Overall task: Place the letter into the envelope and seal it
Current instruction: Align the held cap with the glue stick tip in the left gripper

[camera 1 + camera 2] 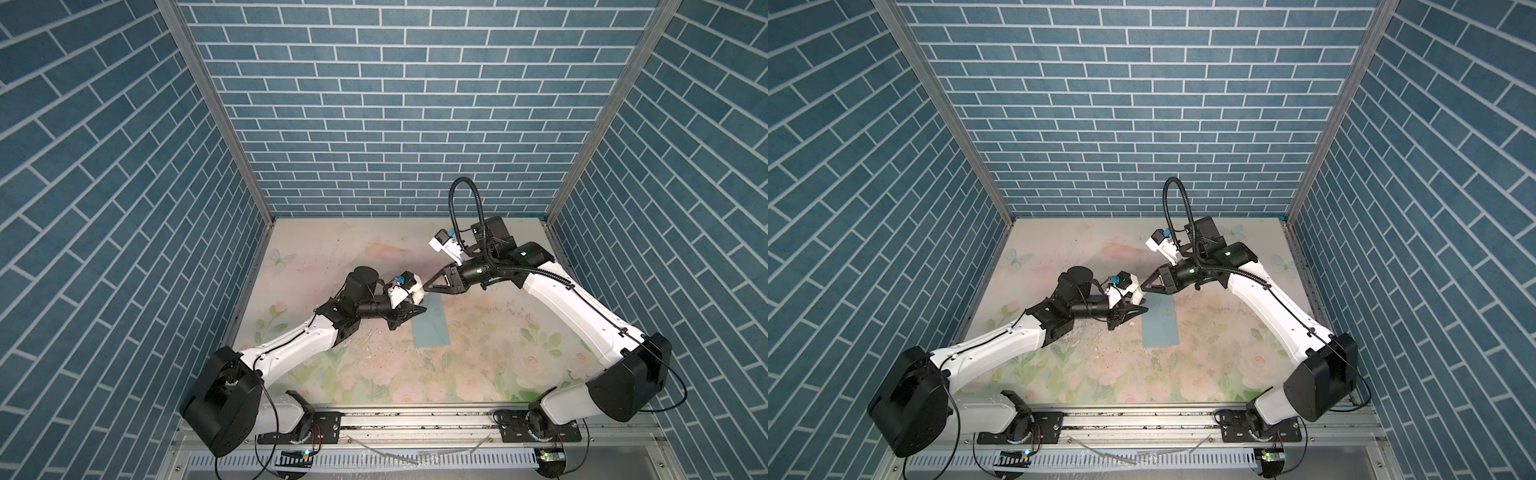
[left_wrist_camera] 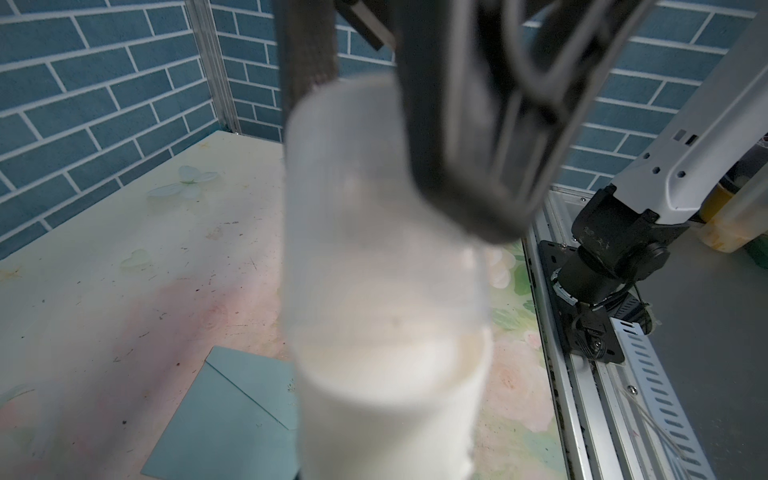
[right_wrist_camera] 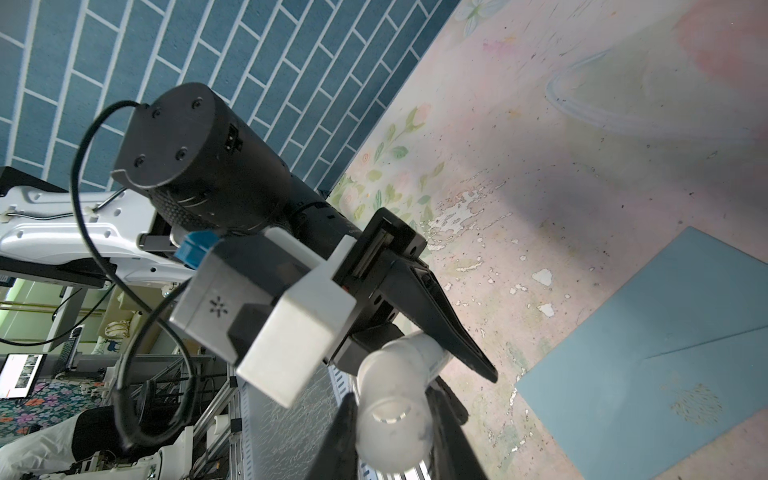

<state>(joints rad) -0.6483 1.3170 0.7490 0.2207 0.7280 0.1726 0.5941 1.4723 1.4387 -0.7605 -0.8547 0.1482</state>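
Right wrist view has the right gripper (image 3: 390, 399) clamped on the translucent end of a white tube (image 3: 424, 353), one finger on each side. The left gripper (image 1: 420, 309) is closed on the tube's white body, so the two hold it between them, tip to tip. It looks like a glue stick, though no label can be read.

The envelope (image 1: 433, 328) lies flat near the middle of the surface (image 1: 374, 249). Its long axis runs from the near edge toward the far edge, slightly skewed. In both top views the grippers meet over its far short end. The left tips overlap the long side that faces the surface's left edge, and the right tips sit just past the far end. From both grippers, then, the envelope stretches away toward the near edge, below them; how high they hang over it I cannot tell. By my judgement the left arm is slightly nearer.

A pointed flap (image 2: 257, 374) seems to lie folded flat on the envelope; whether it is stuck I cannot tell. The letter shows in no view; it may be inside.

To glue the flap, the tube would probably have to come down and toward the near edge.
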